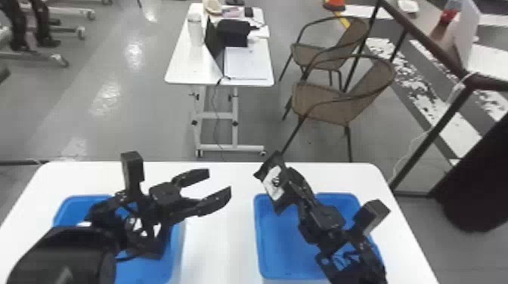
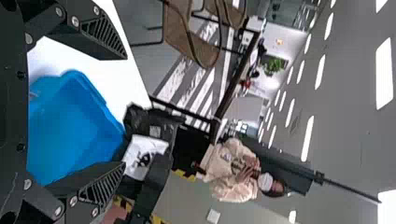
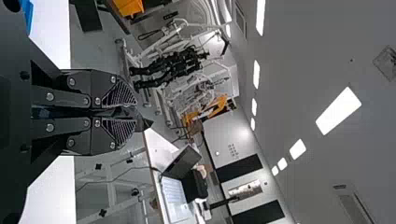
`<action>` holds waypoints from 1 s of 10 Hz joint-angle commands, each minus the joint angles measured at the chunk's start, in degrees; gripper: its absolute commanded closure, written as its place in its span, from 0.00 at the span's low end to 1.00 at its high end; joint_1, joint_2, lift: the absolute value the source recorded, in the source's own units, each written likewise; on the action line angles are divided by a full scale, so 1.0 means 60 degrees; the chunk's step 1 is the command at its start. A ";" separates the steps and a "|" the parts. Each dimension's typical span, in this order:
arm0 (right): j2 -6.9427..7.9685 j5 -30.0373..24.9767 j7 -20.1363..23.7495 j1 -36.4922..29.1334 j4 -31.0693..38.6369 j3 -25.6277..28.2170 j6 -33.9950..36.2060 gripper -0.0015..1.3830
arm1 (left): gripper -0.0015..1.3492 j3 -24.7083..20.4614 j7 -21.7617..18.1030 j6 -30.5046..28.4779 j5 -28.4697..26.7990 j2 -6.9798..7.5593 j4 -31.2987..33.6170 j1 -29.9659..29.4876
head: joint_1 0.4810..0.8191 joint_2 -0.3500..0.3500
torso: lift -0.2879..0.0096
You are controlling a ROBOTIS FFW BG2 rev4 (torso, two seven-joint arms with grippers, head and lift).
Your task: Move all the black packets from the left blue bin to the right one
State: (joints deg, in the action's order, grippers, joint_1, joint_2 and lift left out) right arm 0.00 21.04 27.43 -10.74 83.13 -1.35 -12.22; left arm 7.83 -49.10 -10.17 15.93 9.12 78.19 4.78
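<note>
Right gripper [image 1: 290, 181] closed on a black packet [image 1: 273, 182], white label facing out, packet at the far left corner of the right blue bin [image 1: 278, 232], partly overlapping its rim in head view. Left gripper [image 1: 219, 181] open and unloaded, fingers apart over the white surface [image 1: 219, 241] between the bins; its arm crosses the left blue bin [image 1: 85, 199] and hides most of the inside, a few white patches visible past the arm. Both bins sit on the surface. Beyond it: smaller white table [image 1: 181, 73] with open laptop [image 1: 245, 64], bottle [image 1: 195, 30] and black bag [image 1: 232, 33], two brown chairs [image 1: 340, 107] to its right
</note>
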 commanded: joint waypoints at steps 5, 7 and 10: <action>0.0008 0.0361 -0.0075 0.0428 -0.2445 0.1792 0.0411 0.89 | 0.08 -0.2916 0.1006 0.0553 -0.0077 0.0062 0.2526 -0.2231 | 0.63 0.44 | 0.97; 0.0008 0.0142 -0.0075 0.0882 -0.3485 0.2422 0.0264 0.88 | 0.08 -0.3238 0.1226 0.0699 -0.0135 -0.0216 0.2950 -0.2598 | 0.63 0.46 | 0.97; 0.0008 0.0156 -0.0441 0.1145 -0.4378 0.3096 -0.0087 0.69 | 0.08 -0.3311 0.1358 0.0670 -0.0091 -0.0318 0.3053 -0.2686 | 0.63 0.39 | 0.97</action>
State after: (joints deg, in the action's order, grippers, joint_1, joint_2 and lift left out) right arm 0.00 21.84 24.73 -3.86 57.27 16.74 -12.56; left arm -11.94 -40.94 -6.07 15.25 7.26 96.48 -11.23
